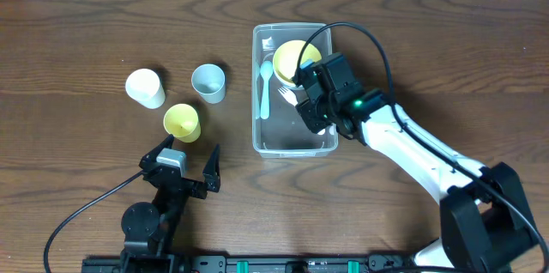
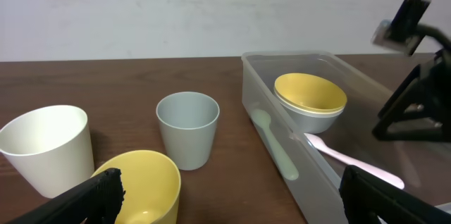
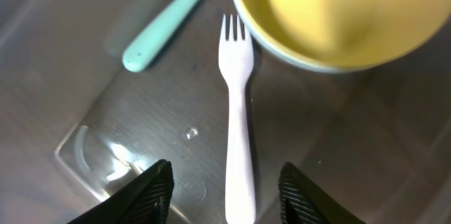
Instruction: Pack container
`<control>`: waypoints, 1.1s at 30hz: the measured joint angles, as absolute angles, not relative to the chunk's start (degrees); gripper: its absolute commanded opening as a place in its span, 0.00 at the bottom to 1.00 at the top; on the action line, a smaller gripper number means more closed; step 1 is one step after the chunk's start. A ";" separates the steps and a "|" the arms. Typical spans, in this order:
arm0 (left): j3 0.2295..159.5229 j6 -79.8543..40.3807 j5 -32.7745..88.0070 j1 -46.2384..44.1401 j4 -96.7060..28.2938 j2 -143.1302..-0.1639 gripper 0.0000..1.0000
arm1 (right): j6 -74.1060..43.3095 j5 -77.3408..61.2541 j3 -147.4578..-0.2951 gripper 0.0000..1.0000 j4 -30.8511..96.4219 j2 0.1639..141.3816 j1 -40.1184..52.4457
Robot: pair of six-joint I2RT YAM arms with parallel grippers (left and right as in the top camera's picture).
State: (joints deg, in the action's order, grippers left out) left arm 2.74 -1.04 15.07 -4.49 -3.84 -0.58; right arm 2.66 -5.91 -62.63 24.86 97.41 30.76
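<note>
The clear container [image 1: 256, 132] stands in the middle of the table. In it lie a white fork [image 1: 287, 94], a mint spoon [image 1: 265, 88] and a yellow bowl [image 1: 296, 57] nested in a pale bowl. My right gripper [image 1: 309, 112] is down inside the container. In the right wrist view it [image 3: 225, 168] is open, its jaws standing apart on either side of the fork [image 3: 238, 111] handle, which rests on the container floor [image 3: 106, 111]. My left gripper [image 1: 184, 156] is open and holds nothing, just in front of the yellow cup [image 1: 182, 122].
A white cup [image 1: 145, 87] and a grey-blue cup [image 1: 208, 82] stand left of the container, behind the yellow cup. The left wrist view shows the container's near wall [image 2: 282, 111] to the right of the cups.
</note>
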 measured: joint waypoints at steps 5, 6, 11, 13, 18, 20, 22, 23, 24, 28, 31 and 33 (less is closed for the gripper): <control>2.74 -1.04 15.07 -4.49 -3.84 -0.58 0.98 | 3.07 -6.11 -62.63 0.53 23.81 99.81 31.11; 2.74 -1.04 15.07 -4.49 -3.84 -0.58 0.98 | 3.18 -6.13 -62.63 0.53 23.59 100.05 31.31; 2.74 -1.04 15.07 -4.49 -3.84 -0.58 0.98 | 3.22 -6.17 -62.63 0.52 23.27 100.84 31.90; 2.74 -1.04 15.07 -4.49 -3.84 -0.58 0.98 | 3.22 -6.17 -62.63 0.52 23.09 100.88 31.92; 2.74 -1.04 15.07 -4.49 -3.84 -0.58 0.98 | 3.25 -6.17 -62.63 0.50 22.13 100.88 31.94; 2.74 -1.04 15.07 -4.49 -3.84 -0.58 0.98 | 3.20 -6.20 -62.65 0.47 21.98 100.88 31.94; 2.74 -1.04 15.07 -4.49 -3.84 -0.60 0.98 | 2.98 -6.22 -62.94 0.45 22.55 100.88 31.94; 2.74 -1.04 15.07 -4.49 -3.84 -0.58 0.98 | 2.87 -6.35 -63.35 0.44 23.18 100.88 31.94; 2.74 -1.04 15.07 -4.49 -3.84 -0.60 0.98 | 2.63 -6.48 -64.07 0.44 24.14 100.88 31.94; 2.74 -1.04 15.05 -4.49 -3.84 -0.58 0.98 | 1.96 -6.85 -70.24 0.43 28.97 100.88 31.94; 2.74 -1.04 15.07 -4.49 -3.84 -0.58 0.98 | 2.70 -6.87 -74.87 0.47 31.94 100.88 31.97; 2.74 -1.04 15.07 -4.49 -3.84 -0.58 0.98 | 4.19 -6.28 -76.53 0.49 33.47 100.88 32.14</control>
State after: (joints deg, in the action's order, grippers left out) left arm 2.74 -1.04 15.07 -4.49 -3.84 -0.58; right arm 4.19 -6.28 -76.53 33.47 100.88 32.14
